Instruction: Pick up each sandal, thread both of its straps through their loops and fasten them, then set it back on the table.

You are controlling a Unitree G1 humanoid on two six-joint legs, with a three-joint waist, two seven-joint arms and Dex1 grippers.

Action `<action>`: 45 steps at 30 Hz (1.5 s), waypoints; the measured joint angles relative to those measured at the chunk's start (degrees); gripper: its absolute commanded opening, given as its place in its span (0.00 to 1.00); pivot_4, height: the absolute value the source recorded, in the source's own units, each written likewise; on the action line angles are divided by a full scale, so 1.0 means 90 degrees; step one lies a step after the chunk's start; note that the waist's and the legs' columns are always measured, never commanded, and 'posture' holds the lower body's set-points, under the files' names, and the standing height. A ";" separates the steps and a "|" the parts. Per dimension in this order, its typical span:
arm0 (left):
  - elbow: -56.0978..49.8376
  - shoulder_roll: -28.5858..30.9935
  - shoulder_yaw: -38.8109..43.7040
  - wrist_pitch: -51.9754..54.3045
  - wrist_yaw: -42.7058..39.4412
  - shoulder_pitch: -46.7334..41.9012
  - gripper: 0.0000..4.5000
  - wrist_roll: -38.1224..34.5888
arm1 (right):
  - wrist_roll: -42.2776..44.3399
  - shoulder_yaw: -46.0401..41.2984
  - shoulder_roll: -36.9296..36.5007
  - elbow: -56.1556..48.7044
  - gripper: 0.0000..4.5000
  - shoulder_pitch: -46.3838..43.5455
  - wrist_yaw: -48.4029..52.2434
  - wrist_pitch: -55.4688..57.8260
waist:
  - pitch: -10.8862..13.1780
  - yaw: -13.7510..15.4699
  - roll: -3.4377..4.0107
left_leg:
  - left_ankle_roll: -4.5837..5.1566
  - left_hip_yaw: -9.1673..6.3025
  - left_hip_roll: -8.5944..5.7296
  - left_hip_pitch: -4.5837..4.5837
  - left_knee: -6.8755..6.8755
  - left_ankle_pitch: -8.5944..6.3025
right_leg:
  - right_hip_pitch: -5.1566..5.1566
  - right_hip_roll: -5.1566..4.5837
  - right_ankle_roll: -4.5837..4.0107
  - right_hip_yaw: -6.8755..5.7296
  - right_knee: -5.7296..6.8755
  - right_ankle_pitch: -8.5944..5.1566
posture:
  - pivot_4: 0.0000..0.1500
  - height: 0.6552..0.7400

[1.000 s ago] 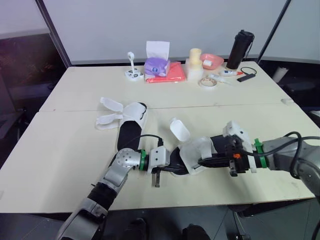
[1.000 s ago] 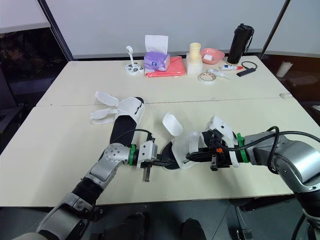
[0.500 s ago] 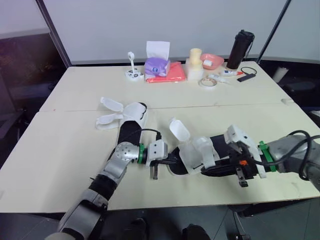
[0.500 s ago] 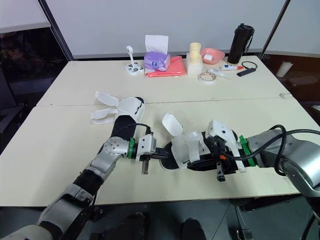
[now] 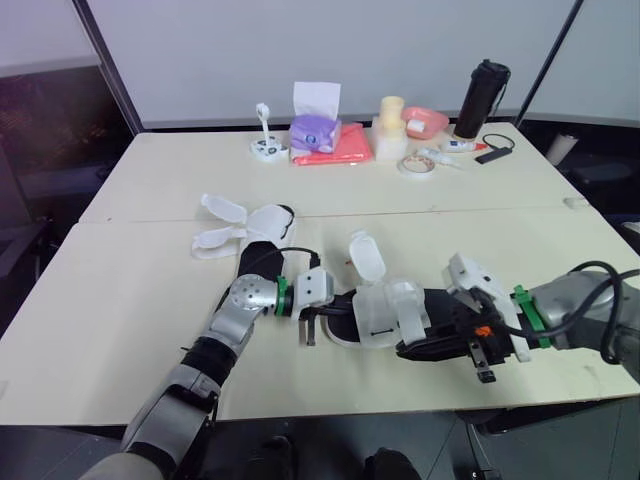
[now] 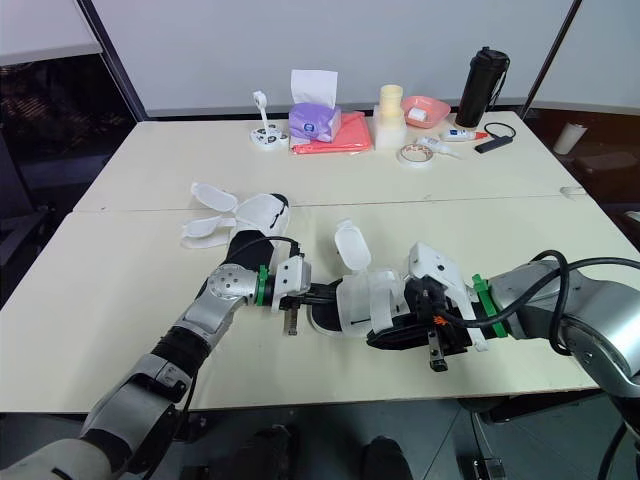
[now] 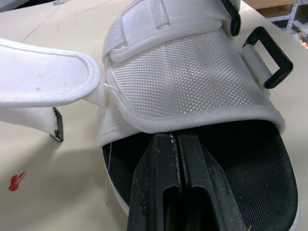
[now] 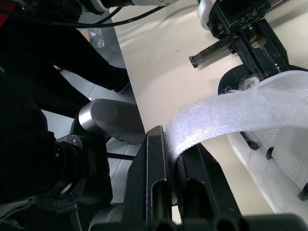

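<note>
A white sandal with a black footbed (image 5: 385,315) is held between my two grippers near the table's front edge. My left gripper (image 5: 330,312) is shut, its tips (image 7: 177,137) tucked under the hem of the mesh upper (image 7: 187,82) over the toe end. My right gripper (image 8: 171,139) is shut on a white velcro strap (image 8: 231,113) of that sandal, at the heel side (image 6: 385,338). Another strap flap (image 5: 365,255) stands up free. A black loop (image 7: 269,57) sits on the upper's near side. The second sandal (image 5: 255,235) lies farther back to the left, straps open.
Along the far edge stand a tissue box (image 5: 315,125), a red cloth (image 5: 345,150), a tape roll (image 5: 413,165), a pink bowl (image 5: 424,122) and a black bottle (image 5: 481,98). The table's front edge (image 5: 400,405) runs just below the held sandal.
My left gripper has moved away from the front edge, and the sandal's toe end shifted slightly left. The upright strap flap shifted slightly right. My right gripper has kept its hold on the strap.
</note>
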 measured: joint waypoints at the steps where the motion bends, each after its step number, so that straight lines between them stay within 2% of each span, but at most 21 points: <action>1: -0.0076 0.0039 -0.0023 0.0005 -0.0114 0.0046 0.00 -0.0001 | -0.0003 0.0025 0.0005 0.0038 0.01 -0.0003 -0.0001 0.0000 | 0.0000 -0.0007 0.0000 | 0.0000 0.0000 0.0000 0.0000 -0.0001 0.0000 | -0.0002 0.0000 0.0000 0.0000 0.0000 0.0000 | 1.00 1.00; 7: -0.0456 0.0152 -0.0138 0.0074 -0.0536 0.0258 0.00 -0.0010 | -0.0261 0.0276 0.0010 0.0397 0.01 -0.0094 0.0101 -0.0083 | 0.0000 -0.0004 0.0001 | 0.0000 0.0000 0.0001 0.0000 0.0000 0.0000 | 0.0000 0.0000 0.0000 0.0001 0.0001 0.0000 | 1.00 1.00; 14: -0.0409 0.0067 -0.0206 -0.0041 -0.0418 0.0260 0.00 0.0111 | -0.0729 0.0620 0.0013 0.0918 0.01 -0.0204 0.0432 -0.0313 | 0.0000 0.0004 0.0002 | 0.0000 0.0000 -0.0001 0.0001 0.0002 0.0000 | 0.0002 0.0000 0.0000 0.0000 0.0001 0.0000 | 1.00 1.00; 25: -0.0299 -0.0017 -0.0251 -0.0268 -0.0202 0.0235 0.00 0.0222 | -0.1745 0.1506 0.0642 0.2312 0.01 -0.1304 0.0815 -0.0688 | -0.0002 0.0001 0.0003 | 0.0000 -0.0003 -0.0003 0.0003 0.0010 0.0000 | 0.0004 0.0001 0.0004 0.0001 0.0004 0.0004 | 1.00 1.00; 28: -0.0303 -0.0022 -0.0260 -0.0277 -0.0189 0.0238 0.00 0.0222 | -0.1974 0.1566 0.0870 0.2602 0.22 -0.1458 0.0823 -0.0803 | -0.0002 -0.0006 0.0004 | 0.0000 -0.0002 -0.0004 0.0003 0.0009 0.0000 | 0.0003 0.0001 0.0005 0.0002 0.0005 0.0004 | 1.00 1.00; 34: -0.0348 -0.0002 -0.0275 -0.0280 -0.0169 0.0262 0.00 0.0230 | -0.2236 0.1558 0.1279 0.2952 0.88 -0.1816 0.0683 -0.0916 | -0.0003 -0.0024 0.0005 | 0.0000 -0.0004 -0.0003 0.0006 0.0010 0.0000 | 0.0005 0.0003 0.0005 0.0001 0.0009 0.0005 | 1.00 1.00; 45: -0.0391 0.0010 -0.0290 -0.0272 -0.0172 0.0301 0.00 0.0229 | -0.2762 0.1213 0.1816 0.3744 0.88 -0.2206 -0.0035 -0.1176 | -0.0003 -0.0031 0.0006 | 0.0000 -0.0003 -0.0005 0.0005 0.0002 0.0001 | 0.0001 0.0002 0.0005 0.0003 0.0009 0.0005 | 1.00 1.00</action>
